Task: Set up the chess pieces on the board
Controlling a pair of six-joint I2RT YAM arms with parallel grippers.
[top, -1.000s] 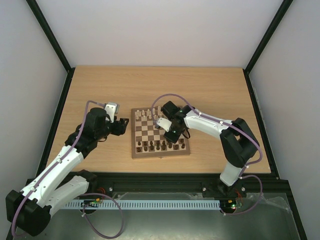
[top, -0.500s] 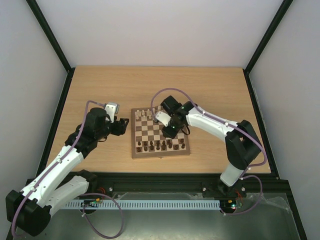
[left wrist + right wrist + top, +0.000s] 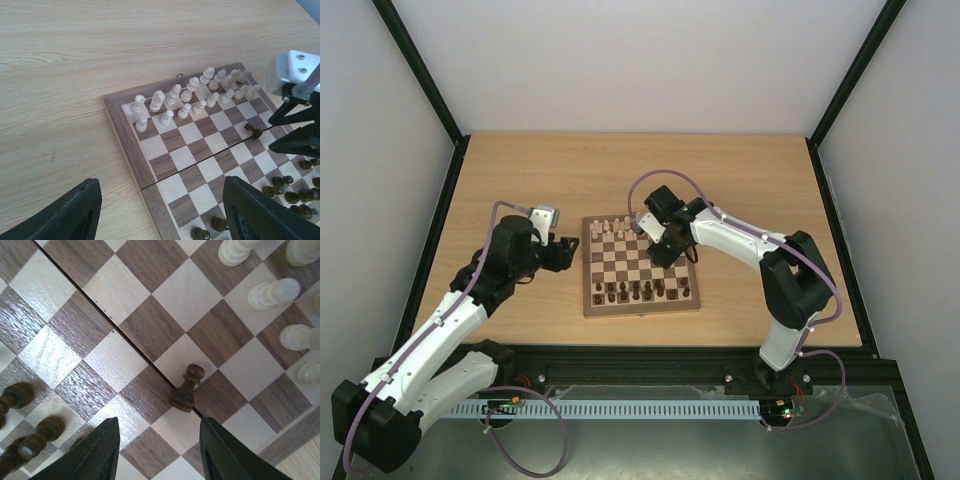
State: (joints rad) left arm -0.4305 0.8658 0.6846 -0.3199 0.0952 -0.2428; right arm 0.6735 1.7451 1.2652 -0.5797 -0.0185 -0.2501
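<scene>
The right gripper's fingers (image 3: 97,452) stand apart with nothing between them, their dark tips just above the board (image 3: 150,327). A single dark pawn (image 3: 186,390) lies on its side just beyond the tips, clear of both. Its base sits at the fold line that crosses the middle of the board, close to the board's right edge. The right gripper (image 3: 665,250) hangs over the right half of the board, and its arm reaches in from the near right corner of the bench (image 3: 520,170).

The left gripper's fingers (image 3: 62,215) are also spread wide and hold nothing. Between them the left wrist view shows the board's left border, bare squares and some dark pieces. From above, the left gripper (image 3: 565,252) hovers just off the board's left edge, pointing toward it.

The board (image 3: 588,303) lies flat near the middle of the bench, a little toward the near edge, its sides roughly square to the bench edges. The pale pieces (image 3: 190,95) stand in two rows along the board's far edge, taller ones behind and pawns in front. The dark pieces (image 3: 640,291) are gathered along the near edge. In the left wrist view they look less evenly lined up, but their exact squares are too small to tell. The middle squares between the two sets are bare apart from the lone dark pawn (image 3: 255,131).
</scene>
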